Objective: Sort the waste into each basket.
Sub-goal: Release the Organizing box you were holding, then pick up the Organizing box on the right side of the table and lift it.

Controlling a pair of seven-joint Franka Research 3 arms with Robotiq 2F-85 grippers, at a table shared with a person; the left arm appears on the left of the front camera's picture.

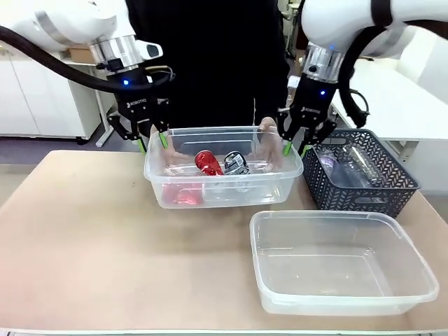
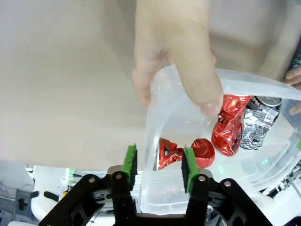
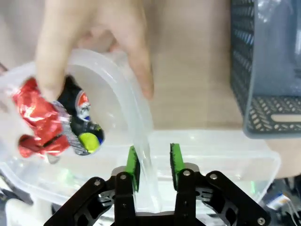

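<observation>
A clear basket [image 1: 269,193] is held up in the air over the back middle of the table with a red can [image 1: 207,162], a silver-black can [image 1: 236,163] and another red can [image 1: 183,194] inside. My left gripper [image 1: 150,140] is open astride its left corner rim [image 2: 151,141], pads clear of the plastic. My right gripper [image 1: 294,145] is open over the right rim [image 3: 141,146], which lies close to one pad. A person's hands [image 1: 269,133] hold the far rim. The wrist views show the cans [image 2: 230,125] [image 3: 37,122] and fingers [image 2: 174,52] [image 3: 94,33]. A second clear basket [image 1: 329,215] lies empty at front right.
A dark mesh basket [image 1: 364,196] with clear plastic bottles [image 1: 357,164] stands at the right, just beside my right gripper. Bare tabletop [image 1: 91,231] stretches across the left and front left. The person stands directly behind the can basket.
</observation>
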